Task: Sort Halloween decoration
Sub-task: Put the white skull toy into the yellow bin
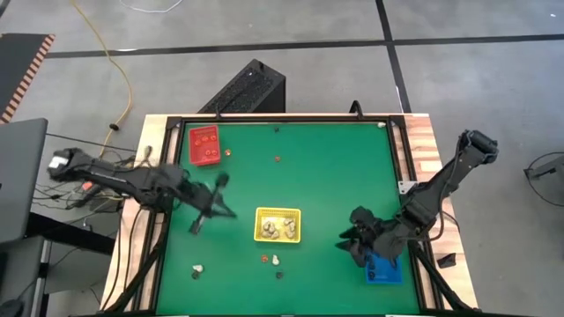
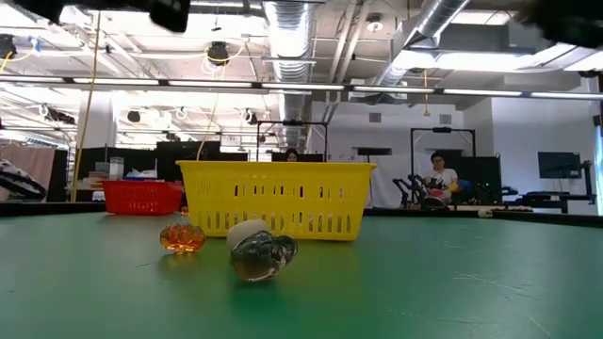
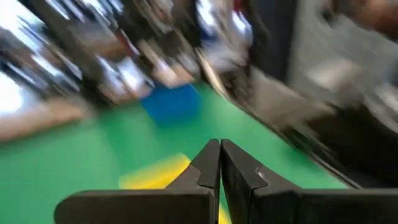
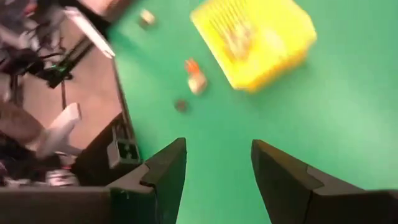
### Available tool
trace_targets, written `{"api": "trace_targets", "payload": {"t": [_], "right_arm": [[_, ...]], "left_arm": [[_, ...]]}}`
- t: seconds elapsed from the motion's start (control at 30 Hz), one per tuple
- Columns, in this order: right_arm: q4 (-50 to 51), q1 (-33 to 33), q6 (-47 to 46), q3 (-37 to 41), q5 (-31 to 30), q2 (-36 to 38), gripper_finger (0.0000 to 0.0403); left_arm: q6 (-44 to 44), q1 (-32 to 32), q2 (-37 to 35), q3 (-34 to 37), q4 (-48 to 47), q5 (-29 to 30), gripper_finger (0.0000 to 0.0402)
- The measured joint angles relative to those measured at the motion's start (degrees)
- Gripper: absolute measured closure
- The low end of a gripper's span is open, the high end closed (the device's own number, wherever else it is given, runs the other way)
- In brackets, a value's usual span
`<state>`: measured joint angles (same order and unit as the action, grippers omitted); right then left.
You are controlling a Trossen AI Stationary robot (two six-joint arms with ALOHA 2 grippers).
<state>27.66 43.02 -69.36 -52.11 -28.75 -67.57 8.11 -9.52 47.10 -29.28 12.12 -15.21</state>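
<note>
table: green mat [image 1: 326,194] carrying three trays and scattered trinkets.
left arm: left gripper [image 3: 220,163] over the mat between red and yellow trays, fingers pressed together, nothing seen between them.
right arm: right gripper [image 4: 214,165] near the blue tray, fingers spread, empty, facing the yellow tray.
yellow tray: [image 1: 261,215] mid-table, already holding several cream-white pieces.
red tray: [image 1: 192,134] at the far left corner, with orange-brown pieces inside.
blue tray: [image 1: 394,275] near the right front edge, partly under the right arm.
loose trinkets: an orange one [image 1: 263,259], a cream one [image 1: 275,260] and a dark one [image 1: 279,275] lie close together just in front of the yellow tray; two more [image 1: 197,270] sit front-left, a few farther back.
handling: likely light, hard, glossy and rounded, so apt to slip or roll; pinch across the widest middle, straight down, one at a time.
</note>
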Motion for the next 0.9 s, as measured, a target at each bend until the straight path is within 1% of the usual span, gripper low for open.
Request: {"api": "trace_targets", "payload": {"t": [0.07,0.13,0.2,0.23,0.3,0.4,0.5,0.6,0.7,0.8,0.9], "right_arm": [[-4.36,-0.91,10.98,-0.51,-2.98,-1.25,0.0191],[-7.81,-2.01,20.26,-0.51,-4.72,-2.69,0.0191],[-9.43,-3.41,27.79,-0.51,-5.45,-3.99,0.0191],[-9.64,-4.17,30.84,-0.49,-5.79,-4.63,0.0191],[-10.22,-6.00,36.08,-0.49,-5.91,-5.89,0.0191],[-10.20,-8.93,41.26,-0.48,-5.91,-7.94,0.0191],[-9.86,-11.92,43.63,-0.47,-4.98,-10.01,0.0191],[-9.64,-14.21,42.99,-0.45,-1.77,-11.86,0.0191],[-9.54,-15.33,42.71,-0.45,0.38,-13.70,0.0191],[-9.61,-16.16,42.91,-0.45,0.56,-14.98,0.0191],[-9.68,-17.40,42.93,-0.43,0.54,-15.34,0.0191]], "left_arm": [[-2.18,-5.40,4.05,-0.69,-5.92,0.66,0.0401],[-5.90,-11.73,7.56,-0.63,-11.79,4.73,0.0401],[-12.94,-17.09,9.55,-0.77,-16.84,10.55,0.0401],[-18.35,-19.22,10.35,-0.87,-20.24,12.41,0.0401],[-30.18,-22.73,11.80,-0.70,-27.43,12.35,0.0401],[-44.63,-28.22,12.99,-0.69,-30.69,10.21,0.0401],[-52.23,-33.47,13.59,-0.71,-31.59,11.46,0.0401],[-55.18,-37.49,14.13,-0.71,-31.24,16.28,0.0401],[-54.80,-39.27,16.21,-0.71,-26.59,22.89,0.0401],[-48.46,-39.37,19.33,-0.71,-16.76,27.31,0.0397],[-39.17,-38.65,24.26,-0.71,-6.12,30.98,0.0379]]}}
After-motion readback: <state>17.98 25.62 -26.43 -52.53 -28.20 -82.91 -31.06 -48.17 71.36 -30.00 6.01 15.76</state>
